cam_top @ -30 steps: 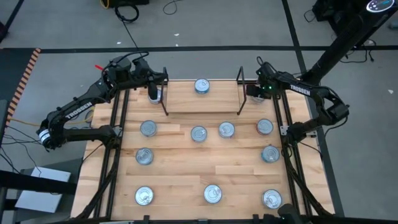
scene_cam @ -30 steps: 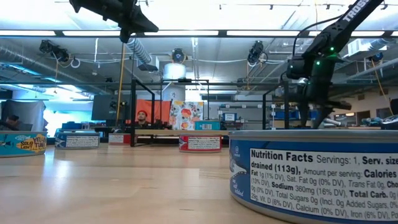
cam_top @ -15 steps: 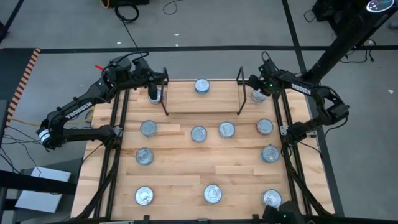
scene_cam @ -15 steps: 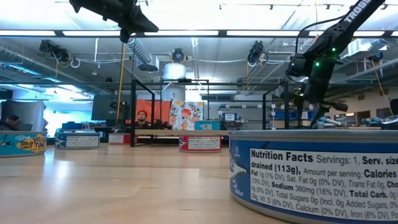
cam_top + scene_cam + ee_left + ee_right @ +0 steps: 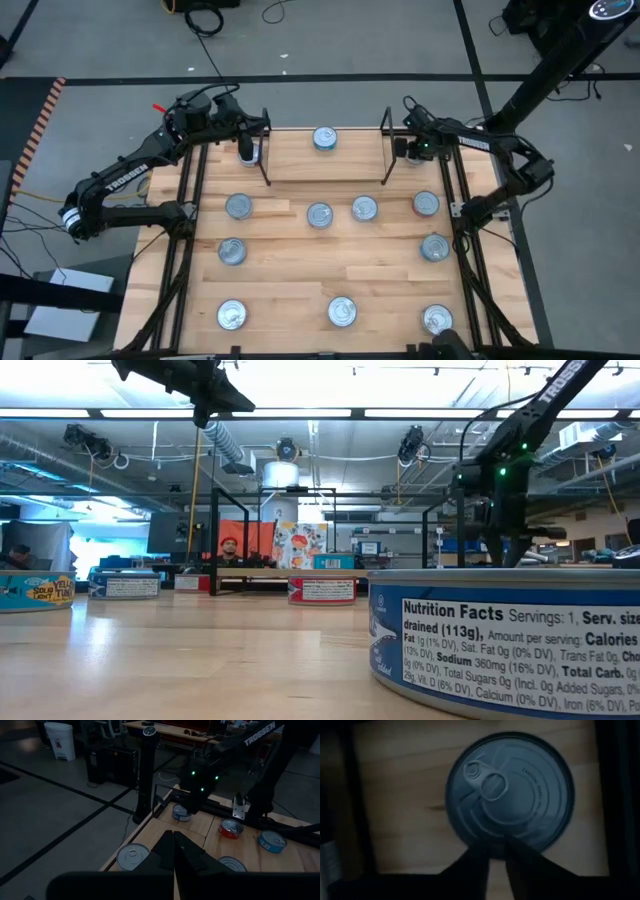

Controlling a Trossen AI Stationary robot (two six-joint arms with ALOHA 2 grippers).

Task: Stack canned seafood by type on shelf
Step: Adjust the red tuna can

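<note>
The shelf (image 5: 300,162) is a light board between two black wire end frames at the table's far edge, and one tin (image 5: 325,138) lies on it. My right gripper (image 5: 496,847) hangs fingers down over a silver-lidded tin (image 5: 510,790) just outside the right end frame (image 5: 385,150). Its fingers are open by only a narrow gap over the lid's rim. My left gripper (image 5: 173,845) is shut and raised beside the left end frame (image 5: 265,150). A silver tin (image 5: 247,153) shows partly beneath it. My right gripper comes at the tin's lid (image 5: 492,832) from above, pointing down, and its fingertips overlap the lid's rim in the wrist view. I cannot tell whether they touch it. The tin lies flat on the tabletop.
Several more tins lie flat across the tabletop, among them a row in the middle (image 5: 319,214) and three along the near edge (image 5: 342,311). A red-labelled tin (image 5: 231,827) sits right of centre. A blue-labelled tin (image 5: 500,640) fills the low view's foreground. Black table rails (image 5: 190,200) run along both sides.
My right gripper swung slightly toward the far edge, baring the tin below it. It then came back down over that tin, ending a little nearer the shelf's right end frame. No tin has moved.
</note>
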